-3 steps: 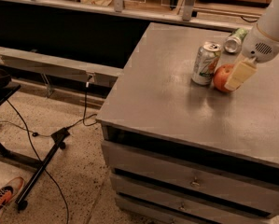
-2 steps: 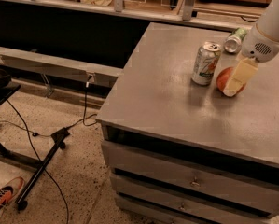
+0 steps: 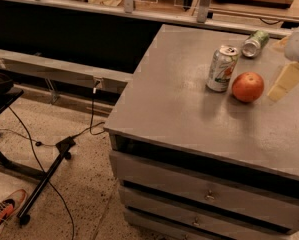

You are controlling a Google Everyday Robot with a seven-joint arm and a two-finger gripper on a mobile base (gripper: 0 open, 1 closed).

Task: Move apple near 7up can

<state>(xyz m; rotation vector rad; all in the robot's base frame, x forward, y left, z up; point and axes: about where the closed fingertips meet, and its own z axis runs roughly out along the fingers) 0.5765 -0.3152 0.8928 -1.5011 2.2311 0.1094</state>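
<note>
apple (image 3: 248, 87) on cabinet top (image 3: 179, 109), just right of upright 7up can (image 3: 222, 69). gripper (image 3: 287, 81) right of apple, clear of it; apart or together, cannot tell. apple likely firm, smooth, rolls; grasp across middle.

Dim, warm brownish light falls from above, leaving a soft sheen on the table (image 3: 179, 109) without hard glare. The apple (image 3: 248, 87) and 7up can (image 3: 222, 69) cast faint shadows forward. The gripper (image 3: 287, 82), at the right edge beside the apple, looks pale and washed out
</note>
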